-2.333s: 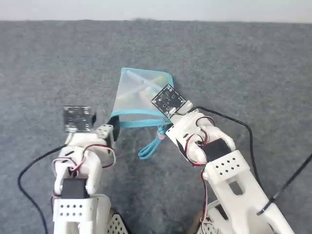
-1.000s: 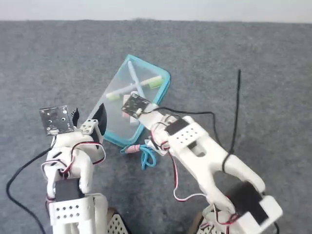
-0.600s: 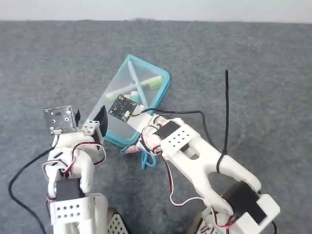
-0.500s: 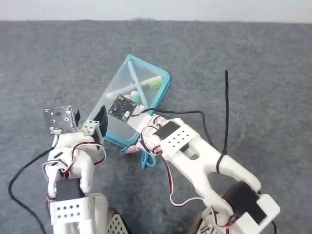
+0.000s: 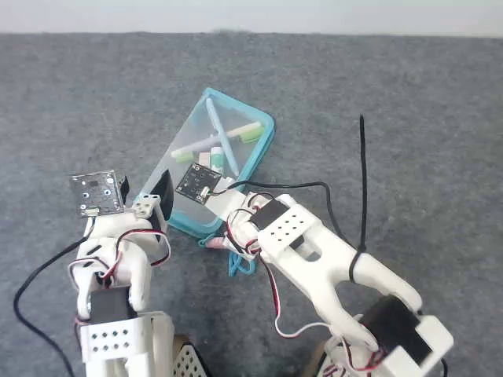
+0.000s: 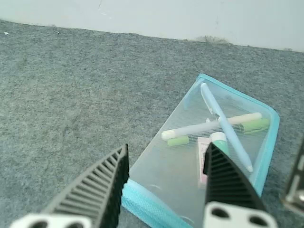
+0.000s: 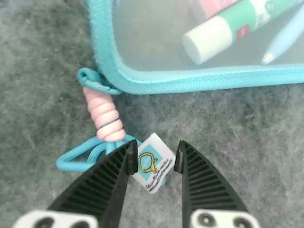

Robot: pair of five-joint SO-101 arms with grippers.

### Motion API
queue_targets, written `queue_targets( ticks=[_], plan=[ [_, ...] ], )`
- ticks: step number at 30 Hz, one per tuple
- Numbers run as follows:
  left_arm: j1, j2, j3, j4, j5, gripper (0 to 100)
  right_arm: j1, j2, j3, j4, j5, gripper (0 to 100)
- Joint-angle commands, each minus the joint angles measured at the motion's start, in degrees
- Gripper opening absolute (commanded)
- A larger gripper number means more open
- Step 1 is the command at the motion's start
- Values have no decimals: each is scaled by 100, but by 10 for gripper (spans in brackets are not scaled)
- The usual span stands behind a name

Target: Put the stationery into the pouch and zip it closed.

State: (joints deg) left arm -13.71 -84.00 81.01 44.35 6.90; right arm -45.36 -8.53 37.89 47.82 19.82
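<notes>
A clear pouch [image 5: 236, 157] with teal trim lies flat on the grey mat, holding a blue pen [image 5: 218, 137], a green highlighter [image 5: 236, 135] and a glue stick [image 5: 216, 161]. At its near corner are a pink beaded zipper pull [image 7: 105, 116], a teal strap [image 7: 78, 156] and a white tag [image 7: 152, 163]. My right gripper [image 7: 154, 175] is open just above the tag, one finger on each side of it. My left gripper [image 6: 164, 190] is open and empty, hovering at the pouch's [image 6: 190, 161] left edge.
A black cable [image 5: 361, 181] arches up from the right arm over the mat right of the pouch. A pale wall [image 6: 190, 14] borders the mat's far edge. Bare grey mat spreads left and right of the pouch.
The pouch has turned and now lies flat, diagonal. My right gripper swung from the pouch's right side down to its near corner over the zipper pull. The left arm shifted slightly left.
</notes>
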Motion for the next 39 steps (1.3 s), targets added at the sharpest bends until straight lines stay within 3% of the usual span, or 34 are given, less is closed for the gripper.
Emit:
queue_targets(
  ticks=[1, 9, 14, 17, 19, 28, 34, 39],
  plan=[
    [9, -26, -92, -220, -44, 236, -145, -567, -70, 198, -26, 139],
    [9, -26, -92, -211, -44, 236, -453, -602, 141, 48, -26, 139],
    [9, -18, -66, -211, -44, 236, -242, -119, 220, -268, 9, 132],
    [18, -26, -22, -237, -44, 236, 4, 224, 114, -224, 448, 60],
    [18, -26, -22, -237, -44, 236, 295, 400, 9, -207, 536, 2],
    [18, -26, 4, -246, -44, 236, 2264, 620, -703, 66, -255, 6],
    [387, -26, 207, -440, -70, 236, 3442, 593, -1029, 171, -1037, 6],
    [422, -18, 462, -870, -457, 236, 3855, 576, -1064, 646, -1204, 6]
  ],
)
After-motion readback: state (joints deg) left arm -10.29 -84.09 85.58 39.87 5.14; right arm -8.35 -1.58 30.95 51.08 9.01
